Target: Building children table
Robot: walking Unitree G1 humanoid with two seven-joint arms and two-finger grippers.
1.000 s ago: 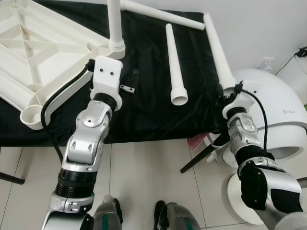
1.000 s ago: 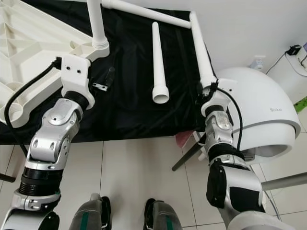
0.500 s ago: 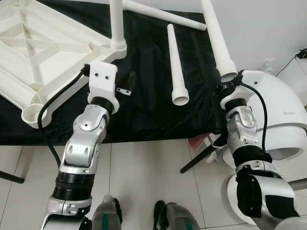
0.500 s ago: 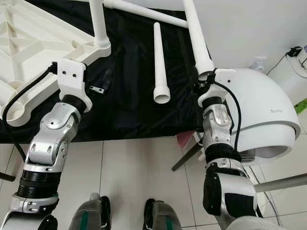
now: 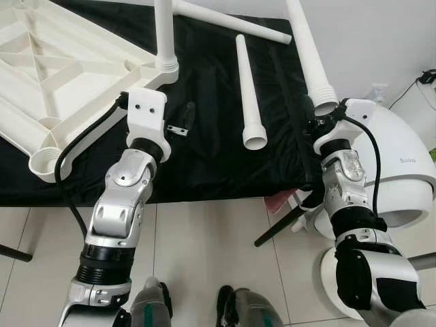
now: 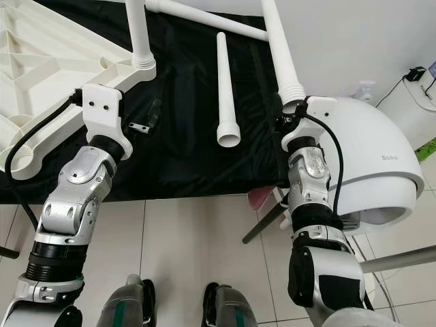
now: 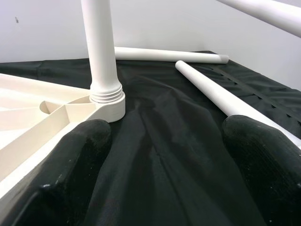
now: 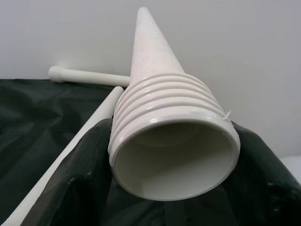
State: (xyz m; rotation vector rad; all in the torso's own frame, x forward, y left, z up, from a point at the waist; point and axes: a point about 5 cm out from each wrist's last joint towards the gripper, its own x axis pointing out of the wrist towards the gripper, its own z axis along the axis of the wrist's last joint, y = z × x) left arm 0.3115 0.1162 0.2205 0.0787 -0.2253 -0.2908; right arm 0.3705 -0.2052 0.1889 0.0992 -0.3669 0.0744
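Note:
The white table top [image 5: 61, 75] lies upside down on the black cloth, with one white leg [image 5: 163, 34] standing screwed into its right corner socket. My left gripper [image 7: 162, 141] is open just right of that socket, low over the cloth, with nothing between its fingers [image 5: 186, 114]. My right gripper [image 8: 174, 162] is shut on the threaded end of a second leg [image 5: 308, 51], held tilted up over the cloth's right edge. A third leg [image 5: 246, 88] lies loose on the cloth between the arms. Another leg [image 5: 231, 20] lies along the back edge.
The black cloth [image 5: 218, 163] covers a low table whose front edge is just before my feet. A white domed appliance [image 5: 402, 170] stands close on the right, beside my right arm. A dark table leg [image 5: 279, 228] slants over the tiled floor.
My right gripper has lifted the threaded end of its leg off the cloth, tilting the leg up. My left arm has barely moved.

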